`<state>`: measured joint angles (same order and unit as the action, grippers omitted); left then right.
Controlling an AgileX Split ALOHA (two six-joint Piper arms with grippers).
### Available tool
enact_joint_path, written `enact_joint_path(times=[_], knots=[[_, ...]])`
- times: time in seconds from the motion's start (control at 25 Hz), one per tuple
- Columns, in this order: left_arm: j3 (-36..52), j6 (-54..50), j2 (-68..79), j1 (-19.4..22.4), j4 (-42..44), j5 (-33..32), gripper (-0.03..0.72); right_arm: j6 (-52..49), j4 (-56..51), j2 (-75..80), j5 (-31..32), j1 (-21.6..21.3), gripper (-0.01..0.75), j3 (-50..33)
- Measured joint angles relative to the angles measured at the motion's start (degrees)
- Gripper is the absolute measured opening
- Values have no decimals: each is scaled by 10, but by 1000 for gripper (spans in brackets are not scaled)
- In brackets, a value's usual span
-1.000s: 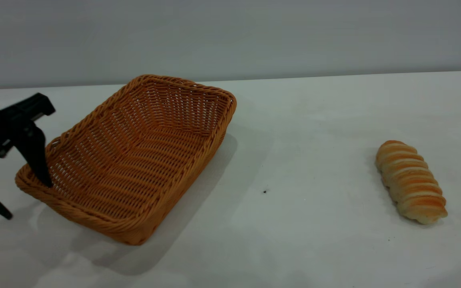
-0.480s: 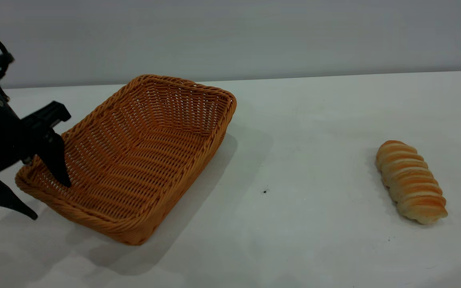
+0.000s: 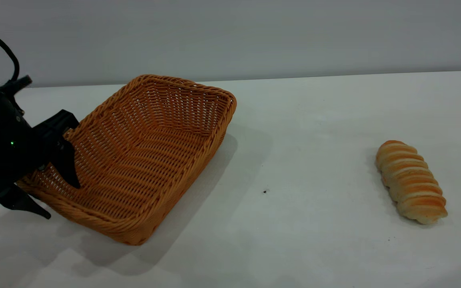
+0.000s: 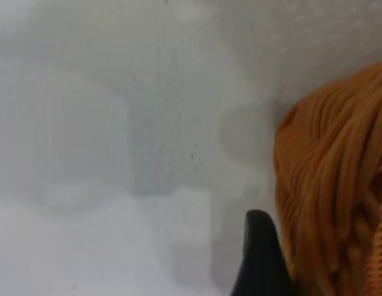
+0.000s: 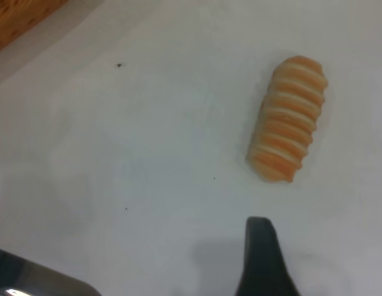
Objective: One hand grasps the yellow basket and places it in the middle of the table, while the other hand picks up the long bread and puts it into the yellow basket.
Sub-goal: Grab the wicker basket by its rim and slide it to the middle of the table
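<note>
The yellow basket [image 3: 219,132] sits on the white table [image 3: 302,132] at the left. My left gripper [image 3: 62,200] is open and straddles the rim at the basket's near-left corner, with one finger inside the basket and one outside. In the left wrist view one black fingertip [image 4: 259,246] lies beside the woven rim [image 4: 326,185]. The long bread [image 3: 410,182] lies on the table at the right. My right gripper is out of the exterior view. In the right wrist view one black fingertip [image 5: 260,246] hovers above the table, short of the bread [image 5: 288,120], with nothing in it.
A tiny dark speck [image 3: 265,191] marks the table between the basket and the bread. A plain grey wall stands behind the table's far edge. Bare white tabletop lies in the middle and at the front.
My left gripper has moved right, from beside the basket's near-left corner to astride its rim. The basket and the bread have not moved.
</note>
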<state>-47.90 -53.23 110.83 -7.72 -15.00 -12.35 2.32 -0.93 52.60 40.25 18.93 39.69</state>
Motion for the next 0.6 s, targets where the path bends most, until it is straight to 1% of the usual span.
enact_joint_path(times=[0.08,0.16,0.2,0.24,0.28,0.32,0.6], knots=[[0,-1,0,0,0,11,484,0,0,0,0,0,534,0],[0,-2,1,0,0,17,383,0,0,0,0,0,534,0],[0,-2,1,0,0,18,303,0,0,0,0,0,534,0],[0,-3,1,0,0,21,199,0,0,0,0,0,534,0],[0,-6,2,0,-4,26,131,0,0,0,0,0,534,0],[0,-9,2,0,-5,35,109,0,0,0,0,0,534,0],[0,1,-4,0,-4,47,112,0,0,0,0,0,534,0]])
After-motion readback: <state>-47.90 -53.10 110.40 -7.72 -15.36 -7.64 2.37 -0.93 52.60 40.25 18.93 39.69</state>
